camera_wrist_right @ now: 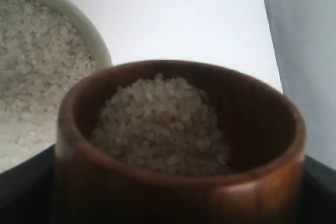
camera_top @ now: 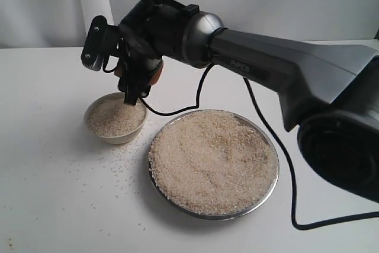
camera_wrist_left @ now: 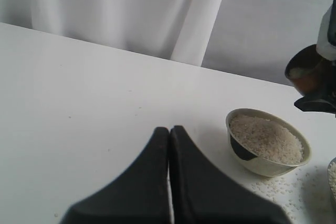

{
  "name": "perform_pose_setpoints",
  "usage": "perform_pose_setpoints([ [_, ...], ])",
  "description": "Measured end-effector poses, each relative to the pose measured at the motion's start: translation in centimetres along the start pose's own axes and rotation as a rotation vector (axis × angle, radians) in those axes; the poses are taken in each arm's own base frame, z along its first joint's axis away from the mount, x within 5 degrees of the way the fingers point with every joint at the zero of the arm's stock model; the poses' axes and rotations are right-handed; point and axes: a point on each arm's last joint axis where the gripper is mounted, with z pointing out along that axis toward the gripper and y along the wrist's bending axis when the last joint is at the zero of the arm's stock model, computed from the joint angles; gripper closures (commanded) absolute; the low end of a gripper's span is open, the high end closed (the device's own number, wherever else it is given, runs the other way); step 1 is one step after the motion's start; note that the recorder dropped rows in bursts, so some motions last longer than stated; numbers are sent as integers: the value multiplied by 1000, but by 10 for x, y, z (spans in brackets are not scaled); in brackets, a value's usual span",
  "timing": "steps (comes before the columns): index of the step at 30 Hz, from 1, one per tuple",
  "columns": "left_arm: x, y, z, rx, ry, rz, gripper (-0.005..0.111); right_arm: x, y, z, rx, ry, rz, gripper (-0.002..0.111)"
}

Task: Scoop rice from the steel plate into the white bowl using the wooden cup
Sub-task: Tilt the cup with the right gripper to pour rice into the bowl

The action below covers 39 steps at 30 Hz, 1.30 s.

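Two claws: right claw [camera_top: 136, 90] tight around the wooden cup [camera_wrist_right: 173, 195] above white bowl [camera_top: 118, 137]; left claw [camera_wrist_left: 169, 129] closed.

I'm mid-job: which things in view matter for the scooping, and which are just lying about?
In the job: wooden cup, rice, steel plate, white bowl.
Lying about: spilled grains beside the bowl, black cable, left gripper, shut and idle.

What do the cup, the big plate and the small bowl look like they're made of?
Wooden cup: wood, reddish-brown with faint grain streaks and a smooth, slightly glossy finish.
Steel plate: probably polished metal; its thin rim looks silvery and reflective.
White bowl: likely glazed ceramic, cream-white with a soft sheen; plastic cannot be ruled out.
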Motion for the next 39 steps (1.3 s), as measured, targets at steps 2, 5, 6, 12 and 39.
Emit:
perform_pose_setpoints([
  [2, 0, 0, 0, 0, 0, 0, 107, -4, 1, 1, 15, 9, -20, 108],
  [5, 0, 0, 0, 0, 0, 0, 107, -12, 7, 0, 43, 23, -80, 108],
  [6, 0, 0, 0, 0, 0, 0, 107, -14, 9, 0, 49, 30, -96, 108],
  [12, 0, 0, 0, 0, 0, 0, 107, -17, 20, 0, 57, 76, -162, 108],
  [39, 0, 0, 0, 0, 0, 0, 107, -18, 47, 20, 158, 226, -431, 108],
])
